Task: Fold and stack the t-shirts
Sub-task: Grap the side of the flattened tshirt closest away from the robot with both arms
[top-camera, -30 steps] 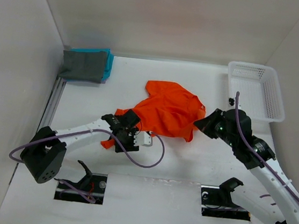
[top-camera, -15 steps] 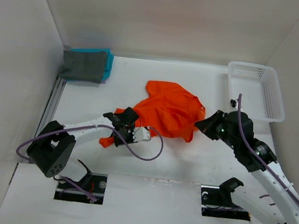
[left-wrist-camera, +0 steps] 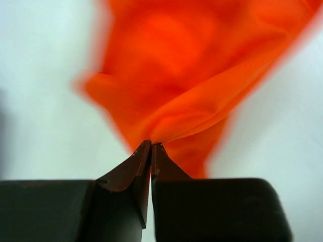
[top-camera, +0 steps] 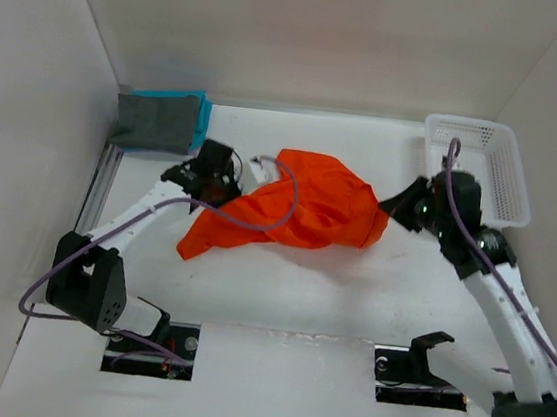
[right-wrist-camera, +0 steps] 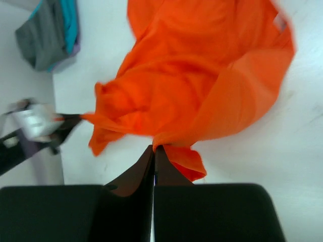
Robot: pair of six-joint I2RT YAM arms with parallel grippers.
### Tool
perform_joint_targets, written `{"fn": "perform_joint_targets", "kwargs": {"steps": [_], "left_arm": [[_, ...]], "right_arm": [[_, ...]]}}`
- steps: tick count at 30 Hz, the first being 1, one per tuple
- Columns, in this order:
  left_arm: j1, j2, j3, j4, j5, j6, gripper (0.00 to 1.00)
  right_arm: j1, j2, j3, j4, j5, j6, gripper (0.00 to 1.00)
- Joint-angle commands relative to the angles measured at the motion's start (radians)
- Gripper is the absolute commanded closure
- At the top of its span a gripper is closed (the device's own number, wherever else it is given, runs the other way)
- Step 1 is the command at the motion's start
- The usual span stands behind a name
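Orange tee (top-camera: 303, 211) is the biggest thing here: mid-table, bunched, pulled out sideways betw the two arms, with one tail drooping to the tabletop at its near-L end. White mesh basket (top-camera: 480, 166) sits at the far-R corner, just behind the R wrist. Folded stack in the far-L corner: grey tee (top-camera: 155, 122) on top, teal tee (top-camera: 204, 110) showing along its R edge, and a sliver of lavender tee (right-wrist-camera: 74, 49) underneath. It's near the L wrist but apart from it.

L gripper (left-wrist-camera: 151, 147) is clenched on a fold at the tee's L end, tips together w/ cloth pinched betw them. R gripper (right-wrist-camera: 154, 148) is likewise clamped tight on the R edge. The L arm's purple cable (top-camera: 281, 201) loops across the top of the orange cloth — the one thing lying over it.

Table (top-camera: 349, 297) is flat, matte white. Plain pale walls (top-camera: 308, 41) box in the back and both sides, and a metal rail (top-camera: 100, 188) runs along the L edge. The widest open stretch is nearside, betw tee and arm bases. It's tighter at the far corners, by the stack and the basket.
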Motion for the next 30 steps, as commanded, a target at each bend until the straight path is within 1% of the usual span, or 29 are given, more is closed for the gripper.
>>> {"fn": "perform_joint_targets", "kwargs": {"steps": [1,4,7,8,10,12,14,16,18,20,21,24,26,28,30], "left_arm": [[0.091,0.008,0.271,0.176,-0.016,-0.037,1.0],[0.146,0.083,0.538,0.211,-0.025,-0.08,1.0],[0.197,0.129,0.763,0.216,-0.025,-0.101,1.0],[0.209,0.132,0.802,0.217,-0.023,-0.103,1.0],[0.24,0.12,0.845,0.231,-0.019,-0.094,1.0],[0.263,0.073,0.823,0.252,-0.013,-0.075,1.0],[0.278,0.005,0.751,0.256,-0.006,-0.055,1.0],[0.281,-0.087,0.624,0.242,0.004,-0.014,0.99],[0.271,-0.186,0.475,0.207,-0.003,0.044,0.99],[0.263,-0.283,0.326,0.13,-0.011,0.089,0.98],[0.255,-0.331,0.252,0.074,-0.013,0.103,0.98],[0.222,-0.45,0.036,-0.095,-0.008,0.112,0.98],[0.186,-0.515,-0.108,-0.17,-0.013,0.101,0.98],[0.159,-0.559,-0.22,-0.221,-0.019,0.081,0.98],[0.148,-0.59,-0.299,-0.254,-0.023,0.069,0.98]], "right_arm": [[-0.155,0.161,0.253,0.056,-0.098,-0.16,1.0],[-0.265,0.337,0.619,-0.02,-0.121,-0.243,1.0],[-0.301,0.451,0.957,-0.123,-0.115,-0.286,1.0],[-0.301,0.462,1.023,-0.14,-0.118,-0.295,1.0],[-0.301,0.444,1.057,-0.147,-0.116,-0.303,1.0],[-0.301,0.372,0.981,-0.128,-0.113,-0.301,1.0],[-0.292,0.249,0.816,-0.088,-0.106,-0.289,1.0],[-0.281,0.117,0.632,-0.052,-0.086,-0.261,1.0],[-0.266,-0.056,0.389,-0.047,-0.052,-0.205,1.0],[-0.226,-0.209,0.176,-0.073,-0.029,-0.128,1.0],[-0.202,-0.265,0.095,-0.087,-0.026,-0.091,1.0],[-0.068,-0.45,-0.175,-0.151,0.008,0.076,1.0],[0.053,-0.553,-0.317,-0.197,0.049,0.206,1.0],[0.191,-0.613,-0.401,-0.251,0.103,0.324,1.0],[0.324,-0.621,-0.434,-0.297,0.161,0.416,1.0]]}}
